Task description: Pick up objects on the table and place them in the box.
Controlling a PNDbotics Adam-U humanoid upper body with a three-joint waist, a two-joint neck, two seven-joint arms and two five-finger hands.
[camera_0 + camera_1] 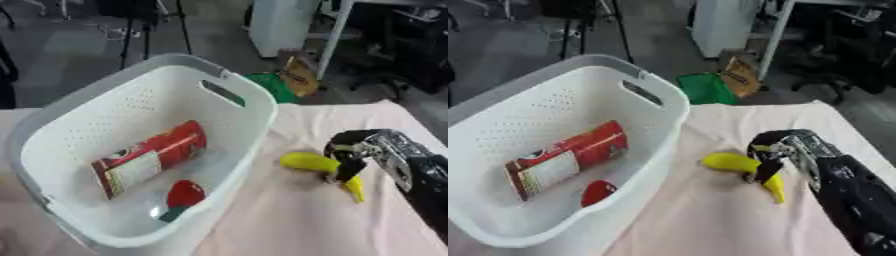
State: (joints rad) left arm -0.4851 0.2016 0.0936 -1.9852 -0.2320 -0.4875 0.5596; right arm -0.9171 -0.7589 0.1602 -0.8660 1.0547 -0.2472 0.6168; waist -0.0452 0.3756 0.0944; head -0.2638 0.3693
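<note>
White plastic is seen at the left, where a perforated basket (254, 107) with a handle slot stands on the desk (289, 220), which is covered by a pale pink cloth. Inside the basket, a red cylindrical can (149, 157) is laid on its side, and a small red object (185, 193) is seen just below it. To the right, a yellow banana (308, 162) is lying on the cloth, and the fingers of the right hand (352, 155) are curled down onto its middle.
</note>
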